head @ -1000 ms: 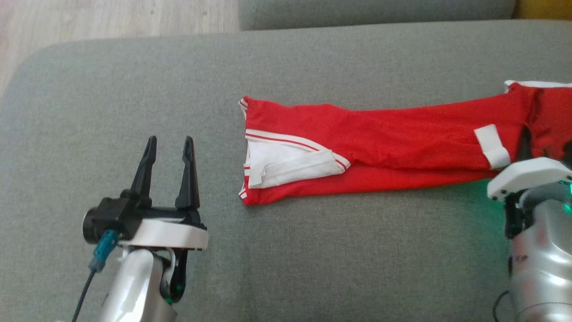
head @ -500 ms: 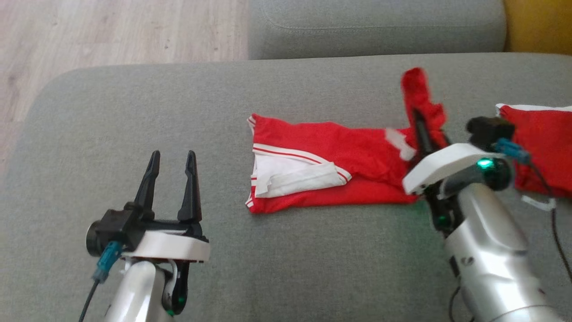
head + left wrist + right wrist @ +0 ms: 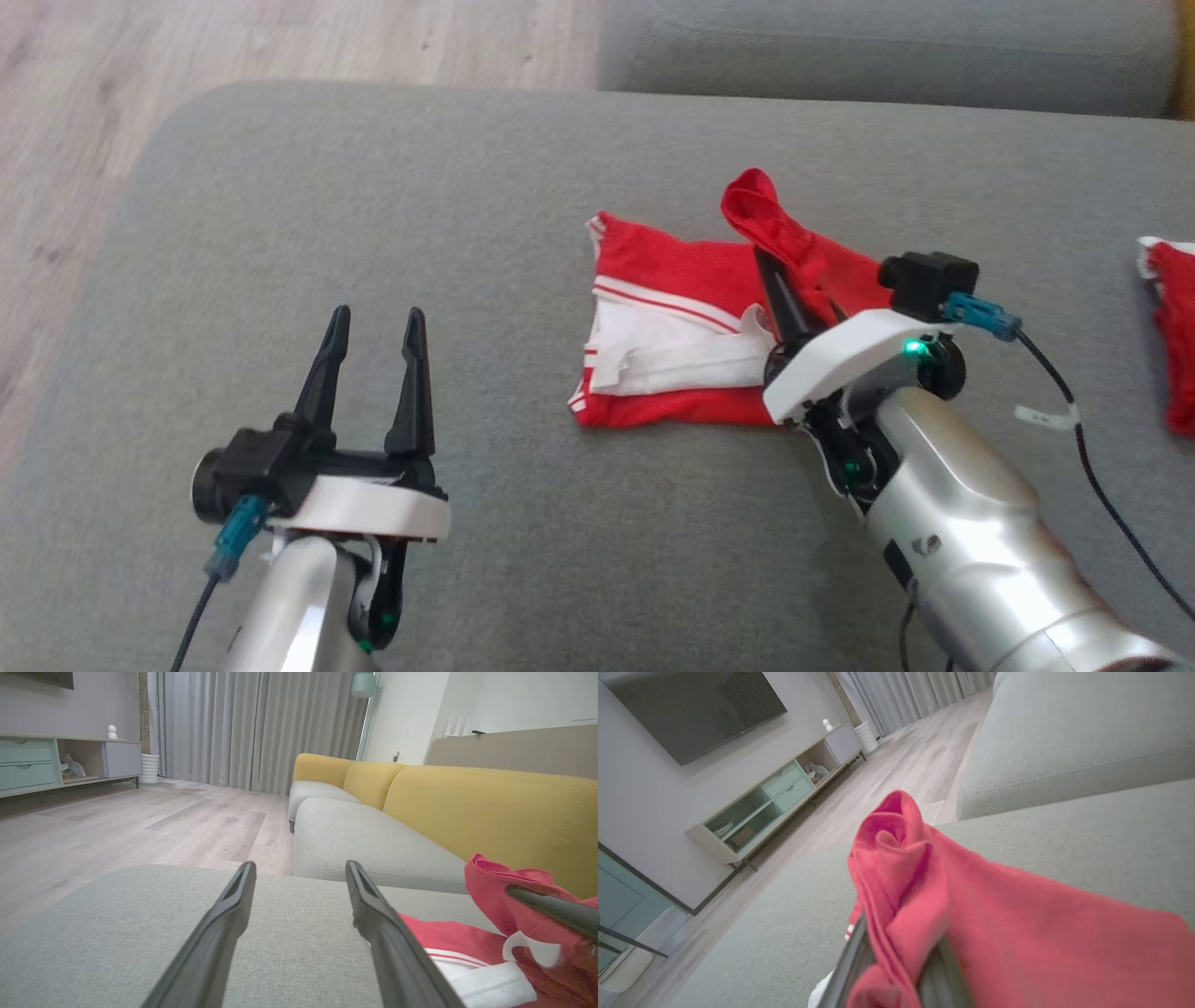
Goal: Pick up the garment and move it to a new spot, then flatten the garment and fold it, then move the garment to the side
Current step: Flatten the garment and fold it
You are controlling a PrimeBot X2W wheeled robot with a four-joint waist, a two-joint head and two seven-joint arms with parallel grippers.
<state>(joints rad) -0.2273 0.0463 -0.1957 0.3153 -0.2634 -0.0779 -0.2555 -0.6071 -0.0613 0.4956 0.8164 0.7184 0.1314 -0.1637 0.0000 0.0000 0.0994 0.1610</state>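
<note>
The garment (image 3: pixel 672 280), red with white trim, lies on the grey sofa seat (image 3: pixel 373 187), a little right of the middle in the head view. Its left part rests flat on the cushion, folded over, with a white panel and red-striped white bands facing up. Its right end is raised off the cushion by the right gripper (image 3: pixel 770 266), whose dark fingers are clenched on a bunch of the red cloth. The cloth stands up in a loop above the fingertips and drapes off to the right. In the right wrist view the red fabric is pinched between the two fingers and bulges above them. The left gripper (image 3: pixel 378 317) sits at the lower left over the seat, fingers spread and grasping nothing, well apart from the garment. In the left wrist view its fingers point across the seat toward a wooden floor (image 3: pixel 140 826) and a yellow sofa back (image 3: pixel 490 807), with the garment low on the right. A second red cloth (image 3: pixel 1172 336) lies at the right edge of the head view, apart from the garment.
</note>
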